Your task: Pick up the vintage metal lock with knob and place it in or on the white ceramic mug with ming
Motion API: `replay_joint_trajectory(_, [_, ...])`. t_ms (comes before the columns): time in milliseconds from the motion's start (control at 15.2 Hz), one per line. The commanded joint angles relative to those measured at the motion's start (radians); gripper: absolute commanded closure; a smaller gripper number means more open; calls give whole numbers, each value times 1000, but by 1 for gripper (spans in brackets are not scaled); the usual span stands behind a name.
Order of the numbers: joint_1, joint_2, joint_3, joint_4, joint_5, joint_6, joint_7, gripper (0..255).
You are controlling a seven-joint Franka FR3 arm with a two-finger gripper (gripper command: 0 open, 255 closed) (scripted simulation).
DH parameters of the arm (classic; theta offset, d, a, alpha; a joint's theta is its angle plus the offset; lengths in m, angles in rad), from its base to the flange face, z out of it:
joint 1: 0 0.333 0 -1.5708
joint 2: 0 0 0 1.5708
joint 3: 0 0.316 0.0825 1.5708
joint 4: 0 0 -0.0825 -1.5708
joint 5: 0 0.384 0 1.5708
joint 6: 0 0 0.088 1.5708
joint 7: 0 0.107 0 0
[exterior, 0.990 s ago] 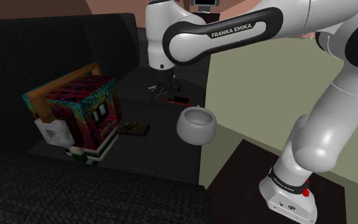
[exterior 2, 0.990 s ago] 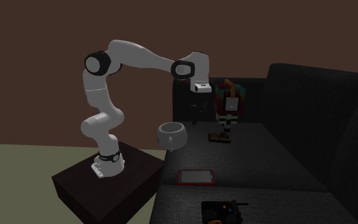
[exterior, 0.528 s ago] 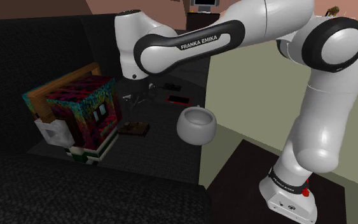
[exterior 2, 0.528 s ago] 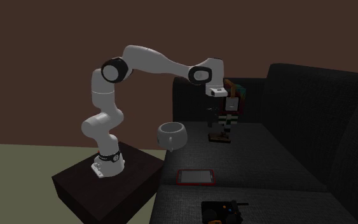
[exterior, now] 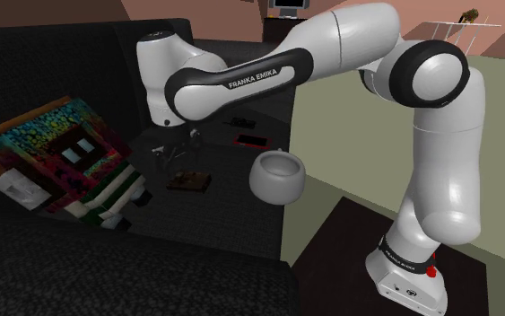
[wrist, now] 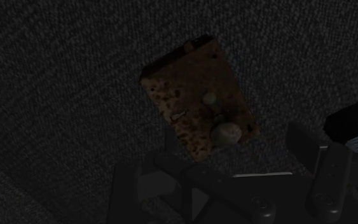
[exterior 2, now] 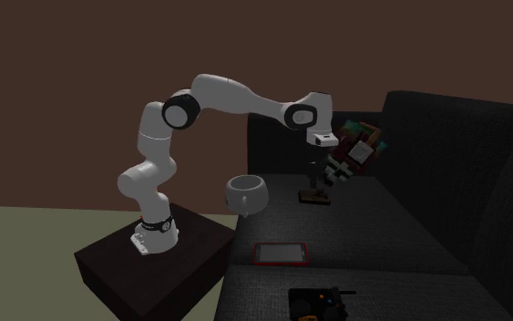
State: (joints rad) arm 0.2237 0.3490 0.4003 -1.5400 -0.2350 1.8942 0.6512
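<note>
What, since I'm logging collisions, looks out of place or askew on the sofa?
The colourful blocky figure is tipped well off upright on the sofa, beside the end effector. The lock lies flat; the mug stands upright.

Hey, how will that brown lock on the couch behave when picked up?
The lock looks like a flat rusty plate, so probably stiff. Lying flat on the couch, it shouldn't roll. Its raised knob may make it tip.
</note>
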Motion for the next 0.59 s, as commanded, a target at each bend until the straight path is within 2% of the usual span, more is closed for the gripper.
replay_joint_trajectory(0, [0,8,-1,-16,-4,23,4,0])
replay_joint_trajectory(132, [-1,17,-4,-39,-9,54,7,0])
replay_joint_trajectory(528, [-1,17,-4,-39,-9,54,7,0])
